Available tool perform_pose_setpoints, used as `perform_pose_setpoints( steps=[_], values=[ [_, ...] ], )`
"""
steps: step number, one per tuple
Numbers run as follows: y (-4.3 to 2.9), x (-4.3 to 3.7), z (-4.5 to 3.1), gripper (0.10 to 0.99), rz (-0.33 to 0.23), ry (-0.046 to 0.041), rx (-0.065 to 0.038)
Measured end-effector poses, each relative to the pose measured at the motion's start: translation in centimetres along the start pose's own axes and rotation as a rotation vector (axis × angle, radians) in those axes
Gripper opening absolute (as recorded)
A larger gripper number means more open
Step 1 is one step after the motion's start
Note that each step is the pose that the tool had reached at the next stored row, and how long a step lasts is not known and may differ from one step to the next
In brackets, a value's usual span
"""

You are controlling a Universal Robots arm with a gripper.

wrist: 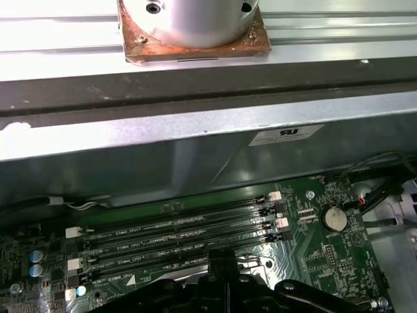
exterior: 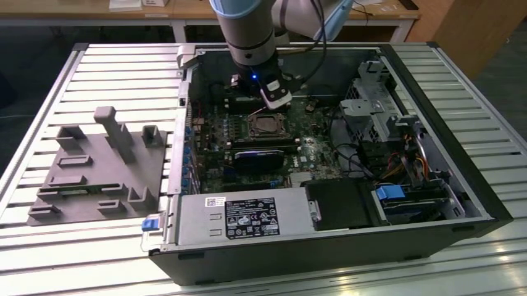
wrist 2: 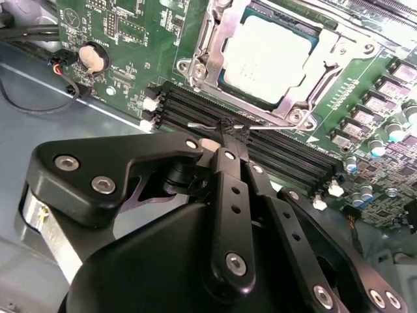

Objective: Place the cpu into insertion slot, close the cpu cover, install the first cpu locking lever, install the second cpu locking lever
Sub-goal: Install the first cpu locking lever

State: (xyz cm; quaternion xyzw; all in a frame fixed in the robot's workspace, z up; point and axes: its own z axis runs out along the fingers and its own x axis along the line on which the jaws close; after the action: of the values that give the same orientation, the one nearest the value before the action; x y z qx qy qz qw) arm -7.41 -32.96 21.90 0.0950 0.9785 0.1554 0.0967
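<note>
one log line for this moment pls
cpu: seated | cover: down around cpu | gripper: jaws shut on lever

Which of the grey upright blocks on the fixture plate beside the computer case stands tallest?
The narrow middle post: it rises clearly above the squat blocks flanking it on the fixture plate.

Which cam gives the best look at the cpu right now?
Second wrist view: the cpu is close, its pale top unobstructed inside the cpu cover frame. The exterior view shows the cpu as a small distant square. The first wrist view faces the memory slots.
</note>
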Motion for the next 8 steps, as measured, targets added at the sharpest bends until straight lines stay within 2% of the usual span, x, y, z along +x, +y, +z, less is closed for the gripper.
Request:
perform_pose_setpoints(
  steps=[8],
  values=[
    [-0.01, 0.07, 0.3, 0.106, 0.008, -0.0074, 0.001]
  ],
)
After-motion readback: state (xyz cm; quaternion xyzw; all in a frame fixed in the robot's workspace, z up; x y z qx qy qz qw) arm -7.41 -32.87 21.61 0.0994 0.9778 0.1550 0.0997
